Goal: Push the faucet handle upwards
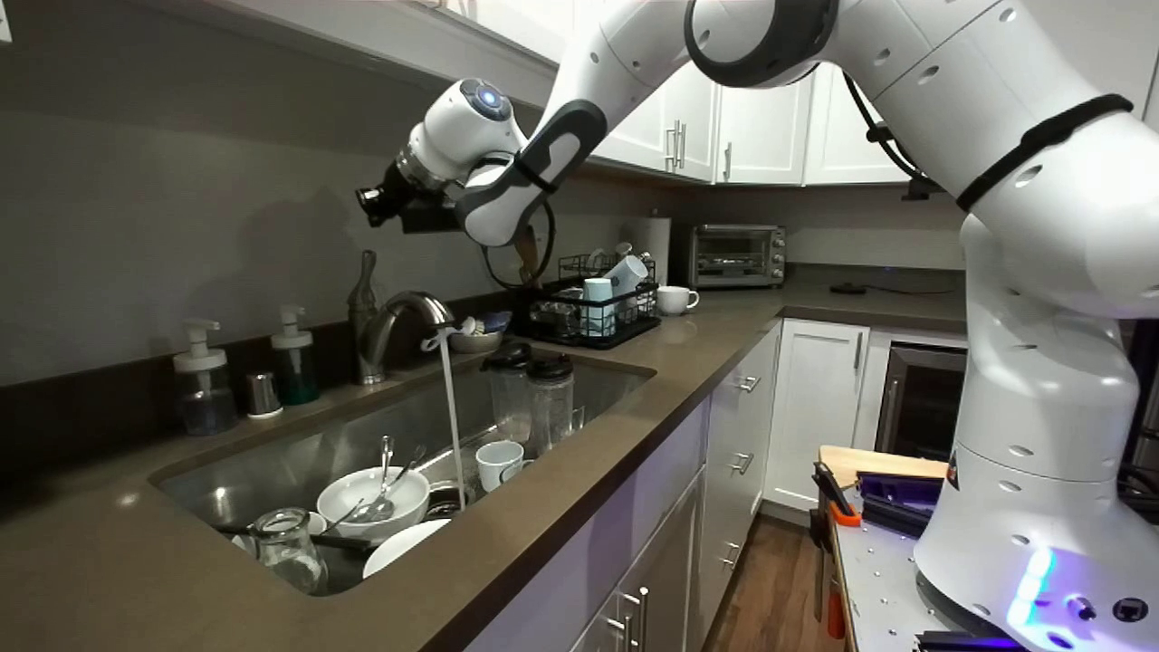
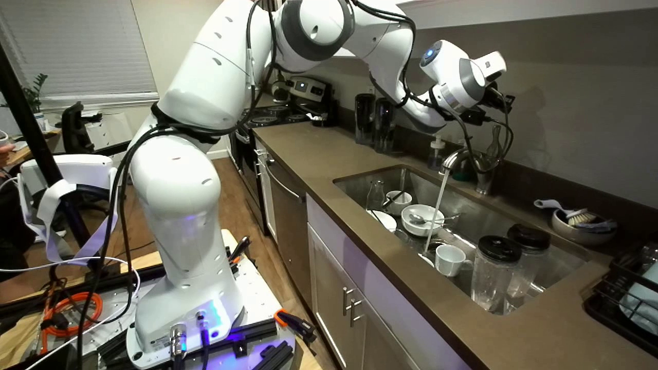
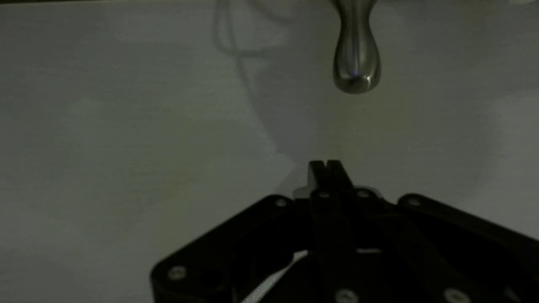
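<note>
The faucet handle, a slim silvery lever, points upright above the faucet body. It shows in both exterior views (image 1: 366, 279) (image 2: 495, 142) and at the top of the wrist view (image 3: 356, 63), its rounded tip toward the gripper. The arched steel faucet (image 1: 389, 328) also shows in an exterior view (image 2: 483, 180), with water running from its spout. My black gripper (image 3: 325, 163) is shut with nothing between its fingers. In both exterior views, the gripper (image 1: 373, 203) (image 2: 508, 102) is above the handle near the wall, apart from it.
The sink (image 1: 308, 444) below holds bowls, mugs, a glass jar and lidded clear bottles. Pump bottles (image 1: 292, 353) stand beside the faucet. A bowl with a brush (image 2: 581, 228) and a black dish rack (image 1: 589, 317) are on the counter. The grey wall (image 3: 168, 126) is close behind; a cabinet overhangs above.
</note>
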